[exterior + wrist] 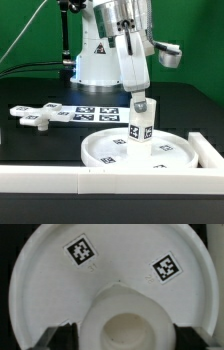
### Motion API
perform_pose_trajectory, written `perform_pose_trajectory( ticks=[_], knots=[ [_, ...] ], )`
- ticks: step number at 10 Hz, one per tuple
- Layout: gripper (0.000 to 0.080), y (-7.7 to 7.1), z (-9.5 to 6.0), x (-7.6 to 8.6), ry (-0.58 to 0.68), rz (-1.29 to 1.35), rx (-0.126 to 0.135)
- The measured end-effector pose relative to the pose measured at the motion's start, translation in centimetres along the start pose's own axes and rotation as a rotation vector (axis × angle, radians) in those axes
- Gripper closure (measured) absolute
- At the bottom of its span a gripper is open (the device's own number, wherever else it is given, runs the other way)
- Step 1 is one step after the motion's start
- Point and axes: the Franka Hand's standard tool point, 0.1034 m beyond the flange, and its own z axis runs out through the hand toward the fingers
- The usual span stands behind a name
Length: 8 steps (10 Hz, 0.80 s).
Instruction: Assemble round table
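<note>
The large round rimmed disc (140, 151) lies flat on the black table near the front wall. The short cylindrical post (140, 123) stands upright on the disc's middle, its tags facing out. My gripper (142, 103) reaches down from above and is opening around the top of the post. In the wrist view the hollow top of the post (127, 324) sits between my dark fingers (60, 336), with the disc (60, 274) and two of its tags beyond it. The flat cross-shaped piece (38, 116) lies on the table at the exterior view's left.
The marker board (95, 113) lies flat behind the disc, by the arm's base. The long white border wall (60, 179) runs along the front and turns up the exterior view's right side (210, 152), close to the disc.
</note>
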Motion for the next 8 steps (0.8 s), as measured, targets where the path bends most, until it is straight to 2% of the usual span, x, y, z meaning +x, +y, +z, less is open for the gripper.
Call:
perform_pose_trajectory(
  ticks=[1, 2, 3, 6, 8],
  knots=[
    [0.0203, 0.15, 0.15, -0.05, -0.002, -0.059, -0.008],
    [0.0203, 0.34, 0.28, -0.11, -0.003, -0.079, -0.01],
    [0.0162, 0.46, 0.35, -0.17, -0.004, -0.17, -0.012],
    [0.0151, 0.46, 0.35, -0.13, -0.005, -0.435, -0.012],
    [0.0151, 0.02, 0.07, -0.24, 0.025, -0.754, -0.035]
  ],
)
